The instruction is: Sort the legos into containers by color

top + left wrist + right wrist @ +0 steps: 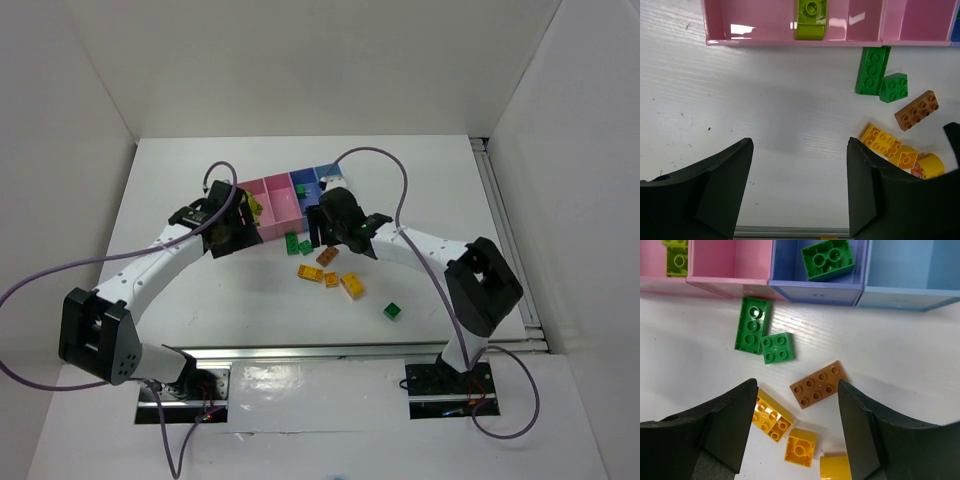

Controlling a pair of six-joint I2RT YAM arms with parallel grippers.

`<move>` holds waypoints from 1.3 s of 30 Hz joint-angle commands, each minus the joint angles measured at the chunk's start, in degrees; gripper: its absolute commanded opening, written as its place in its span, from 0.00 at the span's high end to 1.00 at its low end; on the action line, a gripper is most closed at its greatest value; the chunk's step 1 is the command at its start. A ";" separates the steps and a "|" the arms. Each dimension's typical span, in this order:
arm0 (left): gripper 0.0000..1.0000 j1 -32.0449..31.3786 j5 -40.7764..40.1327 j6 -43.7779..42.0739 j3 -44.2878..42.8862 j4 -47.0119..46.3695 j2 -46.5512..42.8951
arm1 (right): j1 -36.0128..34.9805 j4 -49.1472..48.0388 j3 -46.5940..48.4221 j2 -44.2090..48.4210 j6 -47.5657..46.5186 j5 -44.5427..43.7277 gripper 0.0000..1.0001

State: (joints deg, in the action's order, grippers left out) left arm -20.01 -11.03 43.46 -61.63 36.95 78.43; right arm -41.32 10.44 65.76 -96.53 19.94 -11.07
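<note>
Table (250,310) carries the containers (285,200), four joined bins, far middle. Left pincer (800,165): open, empty, over bare table before the pink bins. Right pincer (795,390): open, empty, above loose legos (777,347) lying just before the bins. Dark green brick (829,258) in darker blue bin; lime brick (811,19) in pink bin.

Two arms are seen, the left arm (150,262) and the right arm (420,243), built of white links and bulky black joints. A thin purple cable (372,150) is looped beside each. Black bases (185,385) are bolted at the lower edge of the frame. The fingers (715,195) are wide, matte black wedges.
</note>
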 commanded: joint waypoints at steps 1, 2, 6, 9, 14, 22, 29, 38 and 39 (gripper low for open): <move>0.22 -1.34 -3.73 -0.40 -3.93 -0.30 1.37 | -0.52 -1.74 2.35 -2.60 0.10 3.24 0.27; 0.22 -1.35 -4.35 -0.40 -3.94 0.57 2.07 | -0.52 -1.74 2.88 -4.61 -0.78 3.94 0.26; 0.22 -0.73 -5.58 -0.92 -5.43 1.46 2.07 | -0.52 -2.96 5.00 -8.84 -2.28 5.26 0.26; 0.22 -0.03 -6.20 -0.92 -4.30 1.46 1.02 | -1.04 -2.44 8.24 -12.44 -5.17 5.80 0.26; 0.22 0.50 -5.06 -0.92 -3.76 0.93 1.54 | -1.57 -2.44 10.01 -15.62 -6.32 3.17 0.28; 0.22 0.50 -5.06 -1.98 -4.29 0.93 1.55 | -1.57 -3.05 11.24 -18.86 -7.38 3.07 0.35; 0.22 0.50 -5.06 -1.98 -4.29 0.93 2.69 | -1.57 -3.67 7.99 -13.43 -6.85 0.00 0.65; 0.22 0.50 -4.00 -1.98 -4.82 0.32 3.74 | -0.96 -2.53 2.71 2.14 -5.71 -8.70 0.66; 0.22 0.50 -3.48 -1.98 -4.82 -0.21 4.27 | -0.35 -2.53 4.36 2.14 -5.71 -8.70 0.65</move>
State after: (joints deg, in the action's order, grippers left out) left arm -19.75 -15.29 42.15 -65.08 37.65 81.84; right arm -42.44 9.41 68.71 -97.67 13.67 -15.94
